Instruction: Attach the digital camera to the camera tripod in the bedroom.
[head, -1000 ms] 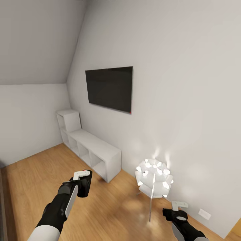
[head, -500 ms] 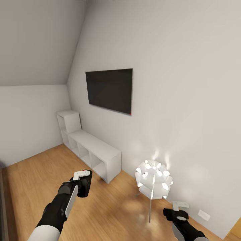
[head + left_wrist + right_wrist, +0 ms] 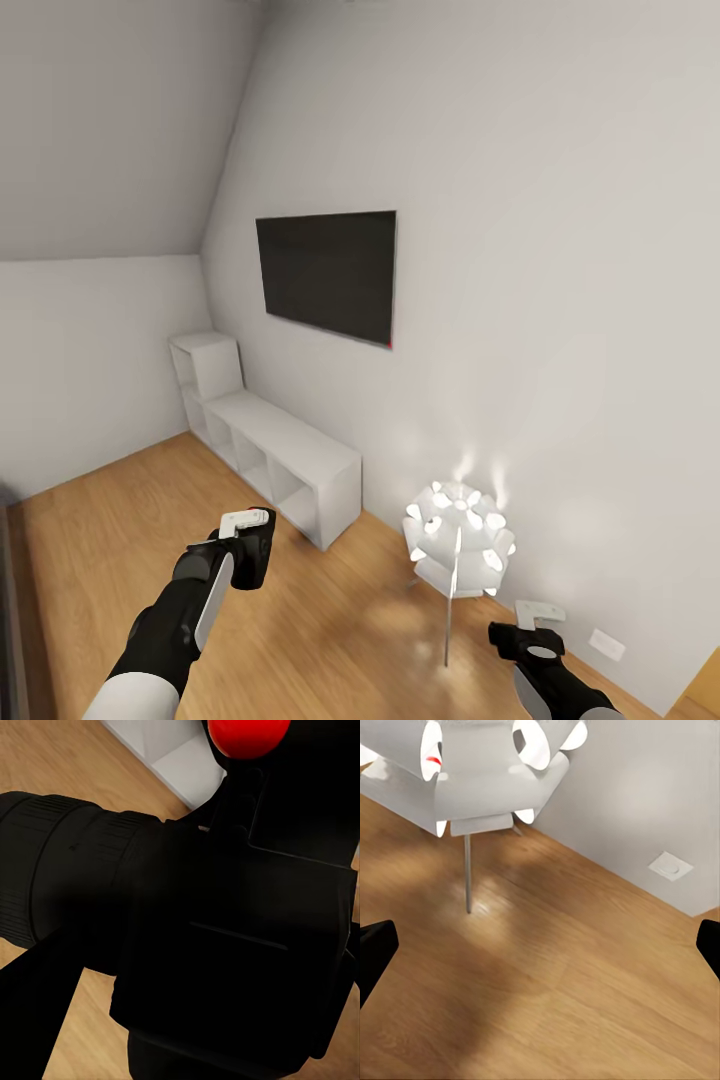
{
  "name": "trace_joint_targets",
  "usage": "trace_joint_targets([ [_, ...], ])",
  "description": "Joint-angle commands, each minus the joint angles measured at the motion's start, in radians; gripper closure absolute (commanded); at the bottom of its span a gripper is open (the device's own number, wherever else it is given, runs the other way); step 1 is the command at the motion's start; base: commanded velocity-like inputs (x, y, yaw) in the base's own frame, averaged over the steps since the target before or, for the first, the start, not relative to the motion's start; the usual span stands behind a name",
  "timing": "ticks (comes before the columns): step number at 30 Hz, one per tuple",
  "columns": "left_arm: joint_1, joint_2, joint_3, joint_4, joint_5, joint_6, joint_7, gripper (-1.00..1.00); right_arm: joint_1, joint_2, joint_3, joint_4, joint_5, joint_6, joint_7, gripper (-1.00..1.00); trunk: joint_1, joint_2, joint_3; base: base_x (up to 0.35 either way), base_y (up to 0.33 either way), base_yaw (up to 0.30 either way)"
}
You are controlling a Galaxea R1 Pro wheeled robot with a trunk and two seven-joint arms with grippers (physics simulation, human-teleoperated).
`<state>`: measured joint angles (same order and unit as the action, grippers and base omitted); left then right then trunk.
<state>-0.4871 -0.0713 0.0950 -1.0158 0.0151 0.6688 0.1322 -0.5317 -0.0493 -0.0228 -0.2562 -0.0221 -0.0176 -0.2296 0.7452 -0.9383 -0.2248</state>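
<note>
**Q:** What do the near-field panels show?

**A:** I have the left gripper (image 3: 245, 545) low over the wood floor (image 3: 120, 520), its jaws closed on the digital camera (image 3: 225, 945), whose black body and red button (image 3: 247, 731) crowd the left wrist view. My right gripper (image 3: 530, 625) is empty, its jaws spread, with both black tips at the edges of the right wrist view.

**Q:** And farther out?

**A:** Just beyond the right gripper stands the lit floor lamp (image 3: 460, 540), with a wall outlet (image 3: 669, 867) near it. Next comes the white cubby shelf (image 3: 280, 450) against the wall, then the dark wall screen (image 3: 330, 270) above it.

**Q:** What has changed?

**A:** Over the last second the whole head view drifts slightly downward; I judge that the camera moved, not the furniture. Both arms hold their pose. I am still in transit with the camera, searching for the tripod.
</note>
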Motion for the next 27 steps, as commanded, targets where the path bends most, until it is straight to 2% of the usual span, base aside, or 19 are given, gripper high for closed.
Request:
trace_joint_targets([
  [1,-0.001,-0.001,0.002,-0.001,0.002,0.005,0.003,1.0,-0.001,0.0,-0.002,0.0,-0.002,-0.002,-0.001,-1.0,-0.004,0.006,0.002,0.0,0.0,0.0],
  [20,-0.001,-0.001,0.002,-0.001,0.002,0.005,0.003,1.0,-0.001,0.0,-0.004,0.0,-0.003,-0.003,-0.01,-1.0,-0.077,0.139,0.061,0.0,0.0,0.001],
  [27,-0.001,-0.001,0.002,-0.001,0.002,0.005,0.003,1.0,-0.001,0.0,-0.002,0.001,-0.003,-0.003,-0.01,-1.0,-0.103,0.188,0.083,0.0,0.0,0.154],
])
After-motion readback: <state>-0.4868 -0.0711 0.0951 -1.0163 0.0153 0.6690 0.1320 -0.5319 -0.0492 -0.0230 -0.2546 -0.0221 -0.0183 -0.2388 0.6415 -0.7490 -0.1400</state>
